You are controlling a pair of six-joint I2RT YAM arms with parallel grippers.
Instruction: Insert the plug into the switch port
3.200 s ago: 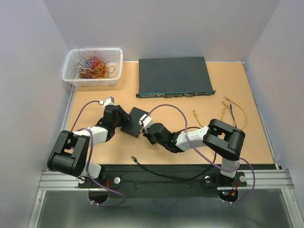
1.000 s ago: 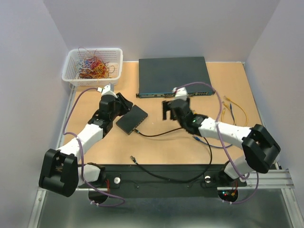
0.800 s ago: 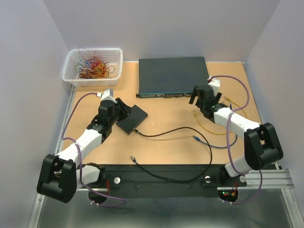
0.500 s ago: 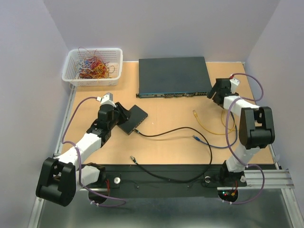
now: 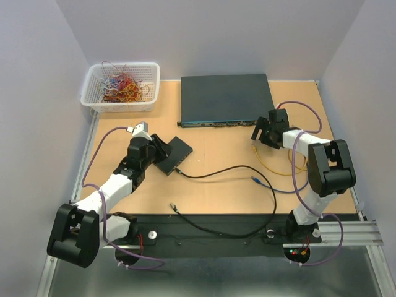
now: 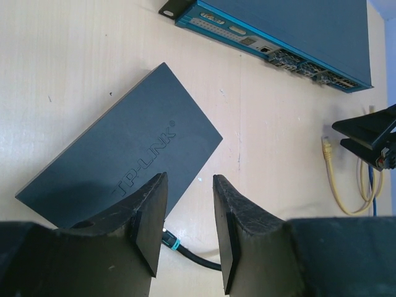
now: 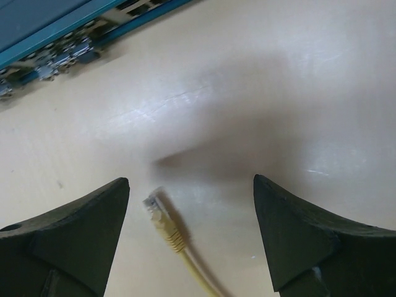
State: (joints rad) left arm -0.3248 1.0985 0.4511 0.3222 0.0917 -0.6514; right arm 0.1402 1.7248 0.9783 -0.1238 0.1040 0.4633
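The yellow plug [image 7: 158, 213] lies flat on the table [image 5: 216, 145], right of centre and just near of the right end of the rack switch [image 5: 226, 99], touching neither gripper. Its yellow cable [image 5: 272, 171] curls away toward the near right. The right gripper [image 7: 190, 184] hangs directly over it with its fingers spread wide and nothing between them but the plug on the wood below, which sits closer to one finger than the other. The small switch [image 6: 124, 161], a flat black box with pale lettering on top, lies left of centre, turned at an angle to the table edge and well apart from the yellow plug. The left gripper [image 6: 189, 179] stands over its left side with the jaws part-way apart; whether the pads press on the box I cannot tell. A black plug [image 6: 168, 238] with a teal boot sits at the box's near corner, against the switch's side, and its black cable [image 5: 210, 175] runs right across the table and then loops back toward the arm bases. A blue plug [image 5: 253, 180] lies near of the yellow one. A white basket [image 5: 120, 107] of coloured wires stands at the far left, beside the rack switch.
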